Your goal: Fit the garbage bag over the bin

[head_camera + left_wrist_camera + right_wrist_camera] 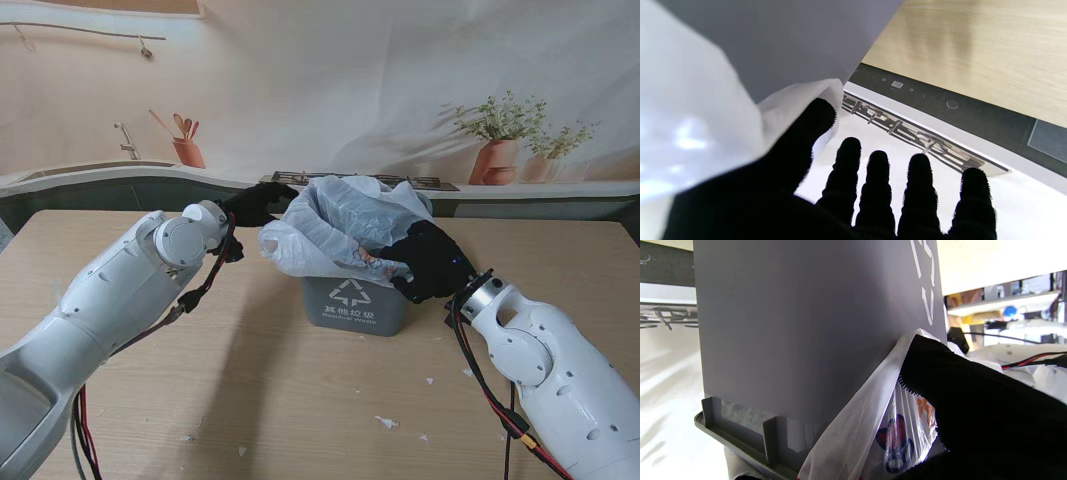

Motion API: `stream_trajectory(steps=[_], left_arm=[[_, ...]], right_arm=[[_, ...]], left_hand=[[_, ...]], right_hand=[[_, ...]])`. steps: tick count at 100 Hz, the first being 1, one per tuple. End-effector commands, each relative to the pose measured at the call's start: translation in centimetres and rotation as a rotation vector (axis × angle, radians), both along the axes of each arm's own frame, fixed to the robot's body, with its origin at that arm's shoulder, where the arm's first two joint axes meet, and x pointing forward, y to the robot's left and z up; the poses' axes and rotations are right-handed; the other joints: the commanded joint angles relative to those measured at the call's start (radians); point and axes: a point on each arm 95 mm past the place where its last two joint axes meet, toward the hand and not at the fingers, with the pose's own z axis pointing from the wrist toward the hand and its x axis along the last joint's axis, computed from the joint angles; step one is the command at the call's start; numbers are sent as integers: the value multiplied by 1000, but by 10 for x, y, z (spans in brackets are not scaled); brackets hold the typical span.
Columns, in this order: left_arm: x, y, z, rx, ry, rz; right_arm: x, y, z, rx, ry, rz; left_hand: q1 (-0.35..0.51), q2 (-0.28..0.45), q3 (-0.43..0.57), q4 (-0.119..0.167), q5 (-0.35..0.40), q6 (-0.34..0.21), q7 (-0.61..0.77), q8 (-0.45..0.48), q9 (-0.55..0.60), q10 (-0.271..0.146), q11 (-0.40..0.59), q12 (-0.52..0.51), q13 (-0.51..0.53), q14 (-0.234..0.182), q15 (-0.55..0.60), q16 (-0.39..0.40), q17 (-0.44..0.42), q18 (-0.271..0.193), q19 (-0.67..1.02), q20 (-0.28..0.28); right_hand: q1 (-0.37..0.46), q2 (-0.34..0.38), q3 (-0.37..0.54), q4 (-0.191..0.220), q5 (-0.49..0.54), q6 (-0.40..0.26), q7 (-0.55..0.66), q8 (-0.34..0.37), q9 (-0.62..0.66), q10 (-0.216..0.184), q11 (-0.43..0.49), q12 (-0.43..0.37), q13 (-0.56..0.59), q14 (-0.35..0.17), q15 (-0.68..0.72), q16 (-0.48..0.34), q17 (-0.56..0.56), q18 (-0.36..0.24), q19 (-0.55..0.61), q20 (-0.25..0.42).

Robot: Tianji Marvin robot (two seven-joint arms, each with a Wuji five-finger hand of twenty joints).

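The grey bin (355,303) stands on the table (300,400) with the white bag (340,225) bunched over it. The right hand (432,262) grips the bag at its front-right rim — the left hand (258,203), fingers (877,186) spread, probably only touches it.

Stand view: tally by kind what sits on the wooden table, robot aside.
Grey plastic bin: 1
White plastic garbage bag draped over the bin: 1
Small white scraps on the table: several, too small to count exactly
Total of main items: 2

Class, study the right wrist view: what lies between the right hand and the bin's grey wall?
A fold of the garbage bag: thin white film lies between the right hand and the bin. The right wrist view shows this.
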Motion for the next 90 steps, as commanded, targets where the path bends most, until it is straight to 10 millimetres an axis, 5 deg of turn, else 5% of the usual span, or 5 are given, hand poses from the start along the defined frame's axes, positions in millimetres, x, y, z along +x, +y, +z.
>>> stream_trajectory(steps=[1,7,27,74,90], left_arm=[[-3,10,1,35,-8,-13],[-6,16,2,69,-31,-25],[-16,29,3,69,-61,-26],[-36,8,47,-336,-158,73],[-48,0,62,-383,-176,26]], right_arm=[[-6,2,-23,-29,65,-6],[-6,2,-23,-29,67,-7],[-6,3,-22,-35,65,-8],[-6,5,-23,-39,64,-29],[-7,6,-24,-34,58,-31]], left_hand=[[-16,-65,31,24,-37,1,-21,-13,-28,-11,-4,-9,-31,-26,2,2,-63,-36,161,-41],[-14,-73,32,27,-50,-5,-15,-11,-27,-15,-20,-17,-40,-32,-3,0,-77,-41,253,-135],[33,-72,55,44,-47,-74,81,37,-25,-19,-16,-15,-43,-34,0,4,-75,-42,283,-209],[201,123,85,72,257,-110,169,83,172,-18,131,67,121,-10,126,56,-86,-29,572,-183],[133,127,-17,15,296,-98,126,38,203,-15,100,57,128,-16,88,32,-88,-19,529,-221]], right_hand=[[116,35,69,5,35,-103,34,-38,13,27,30,2,28,28,20,5,5,39,-2,0],[117,35,68,5,34,-102,37,-41,12,29,32,4,27,28,22,6,4,39,-2,0],[118,36,67,6,34,-100,42,-48,12,32,33,4,29,29,27,7,3,39,-1,-1],[120,36,64,7,36,-84,49,-62,18,45,37,0,32,37,43,12,6,39,6,-1],[120,36,64,7,37,-86,48,-64,19,45,37,-1,32,37,43,11,6,40,8,-1]])
